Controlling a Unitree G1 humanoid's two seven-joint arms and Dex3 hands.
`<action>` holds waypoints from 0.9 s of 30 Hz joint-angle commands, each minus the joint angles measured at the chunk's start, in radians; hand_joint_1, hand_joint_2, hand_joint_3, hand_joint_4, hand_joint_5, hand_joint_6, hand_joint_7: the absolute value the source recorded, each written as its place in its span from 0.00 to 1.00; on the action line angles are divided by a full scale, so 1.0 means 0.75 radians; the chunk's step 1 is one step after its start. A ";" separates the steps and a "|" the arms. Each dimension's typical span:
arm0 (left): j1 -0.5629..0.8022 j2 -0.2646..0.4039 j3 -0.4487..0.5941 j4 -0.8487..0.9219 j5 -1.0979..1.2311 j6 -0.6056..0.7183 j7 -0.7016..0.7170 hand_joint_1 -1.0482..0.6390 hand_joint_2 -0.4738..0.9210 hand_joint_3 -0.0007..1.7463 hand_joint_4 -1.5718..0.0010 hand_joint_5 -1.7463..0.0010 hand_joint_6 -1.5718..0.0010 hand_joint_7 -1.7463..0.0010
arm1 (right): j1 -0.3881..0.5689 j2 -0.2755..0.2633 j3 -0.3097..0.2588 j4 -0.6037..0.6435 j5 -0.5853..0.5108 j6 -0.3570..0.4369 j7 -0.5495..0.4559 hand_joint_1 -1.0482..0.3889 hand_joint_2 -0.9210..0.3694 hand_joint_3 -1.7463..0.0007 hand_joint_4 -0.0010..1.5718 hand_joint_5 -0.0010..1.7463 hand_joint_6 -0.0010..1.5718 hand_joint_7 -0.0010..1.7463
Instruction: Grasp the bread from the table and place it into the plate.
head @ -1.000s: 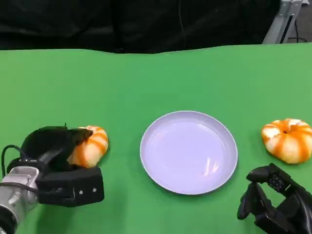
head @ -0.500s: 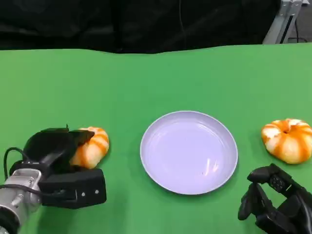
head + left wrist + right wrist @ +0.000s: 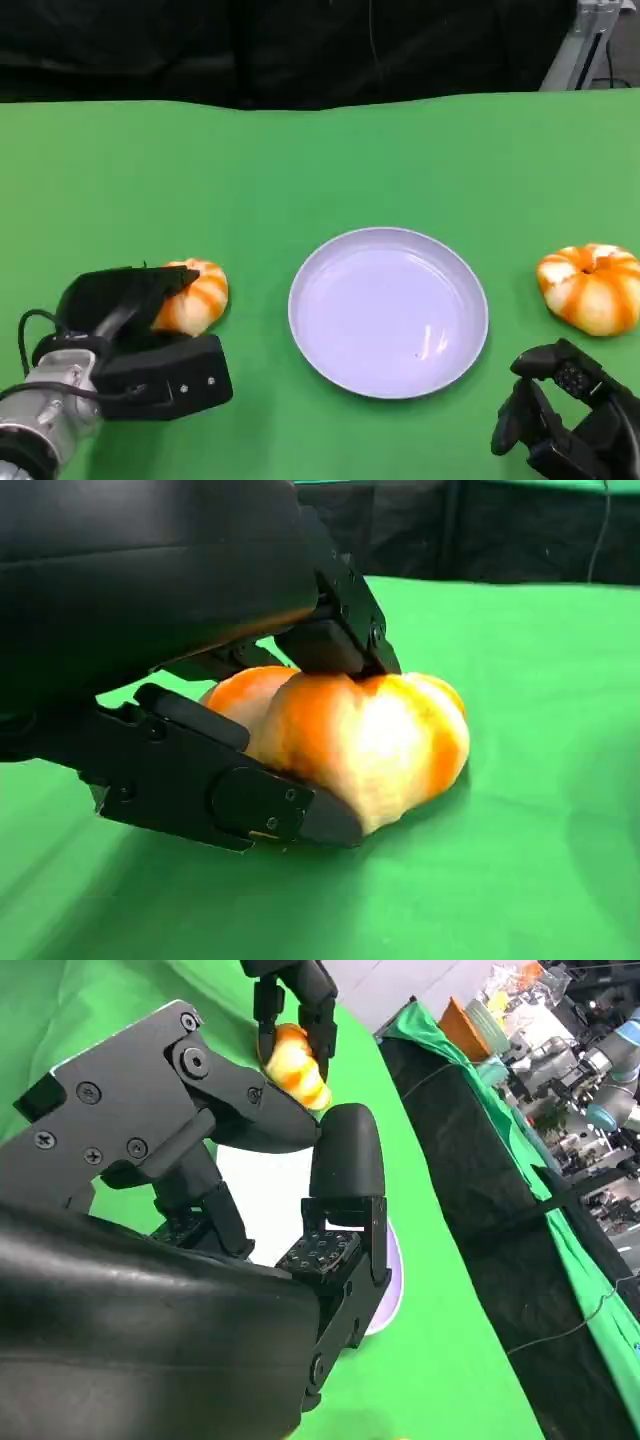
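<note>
An orange-and-white bread [image 3: 197, 297] lies on the green table left of the lavender plate [image 3: 388, 311]. My left hand [image 3: 125, 335] grips it from the near side. In the left wrist view one of its fingers [image 3: 335, 640] presses the top of the bread [image 3: 370, 745] and another lies under its near side, while the bread touches the cloth. My right hand [image 3: 565, 420] rests near the table's front right, fingers closed and holding nothing. The right wrist view shows its fingers [image 3: 345, 1195] over the plate [image 3: 270, 1190], with the bread [image 3: 292, 1068] beyond.
A second orange-and-white bread [image 3: 592, 287] sits right of the plate, just beyond my right hand. The green table [image 3: 320, 160] stretches bare behind the plate to a black curtain. A metal frame [image 3: 590, 30] stands at the far right corner.
My left hand has shifted a little to the right with the bread in its grip. The right hand and the plate have stayed put.
</note>
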 commanded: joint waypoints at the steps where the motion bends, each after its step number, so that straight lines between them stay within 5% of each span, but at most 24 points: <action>1: 0.026 -0.008 0.010 0.007 -0.025 -0.030 0.045 0.59 1.00 0.08 0.30 0.75 0.26 0.93 | 0.006 -0.017 -0.006 -0.021 0.009 -0.006 0.002 0.62 0.28 0.41 0.53 1.00 0.54 0.79; 4: 0.024 -0.003 0.011 -0.005 -0.034 -0.016 0.052 0.58 1.00 0.13 0.31 0.58 0.18 0.94 | 0.005 -0.017 -0.007 -0.024 0.017 0.004 0.000 0.61 0.28 0.41 0.53 1.00 0.54 0.79; 5: 0.026 -0.002 0.018 -0.012 -0.042 -0.022 0.056 0.58 0.98 0.19 0.38 0.35 0.17 0.90 | 0.005 -0.015 -0.007 -0.027 0.016 0.008 -0.006 0.61 0.28 0.41 0.53 1.00 0.53 0.80; 6: 0.027 0.000 0.021 -0.018 -0.048 -0.028 0.060 0.58 0.95 0.28 0.47 0.14 0.28 0.66 | 0.004 -0.014 -0.007 -0.027 0.015 0.007 -0.008 0.62 0.28 0.41 0.53 1.00 0.53 0.80; 7: 0.028 0.002 0.023 -0.023 -0.052 -0.031 0.063 0.58 0.92 0.32 0.49 0.07 0.38 0.45 | 0.004 -0.014 -0.007 -0.027 0.015 0.006 -0.009 0.62 0.28 0.41 0.53 1.00 0.53 0.80; 10: 0.026 0.018 0.030 -0.066 -0.056 -0.051 0.063 0.59 0.86 0.41 0.51 0.01 0.50 0.18 | 0.001 -0.019 -0.010 -0.021 0.021 0.008 0.000 0.62 0.28 0.41 0.53 1.00 0.53 0.80; 12: 0.022 0.029 0.029 -0.099 -0.044 -0.054 0.073 0.59 0.84 0.44 0.52 0.00 0.54 0.09 | 0.000 -0.020 -0.010 -0.017 0.017 0.002 0.001 0.62 0.28 0.41 0.53 1.00 0.53 0.79; 24: 0.039 0.063 0.053 -0.297 -0.040 -0.067 0.045 0.59 0.83 0.41 0.52 0.00 0.60 0.00 | 0.000 -0.022 -0.009 -0.022 0.014 0.007 -0.006 0.62 0.30 0.40 0.54 0.99 0.55 0.78; 25: 0.043 0.070 0.056 -0.355 -0.038 -0.069 0.037 0.59 0.84 0.37 0.52 0.00 0.53 0.14 | -0.001 -0.024 -0.009 -0.021 0.015 0.006 -0.001 0.62 0.29 0.40 0.54 0.99 0.54 0.78; 27: 0.057 0.078 0.060 -0.459 -0.033 -0.067 0.017 0.59 0.85 0.34 0.52 0.00 0.48 0.23 | -0.002 -0.025 -0.010 -0.018 0.017 0.006 0.000 0.62 0.29 0.40 0.54 0.99 0.54 0.79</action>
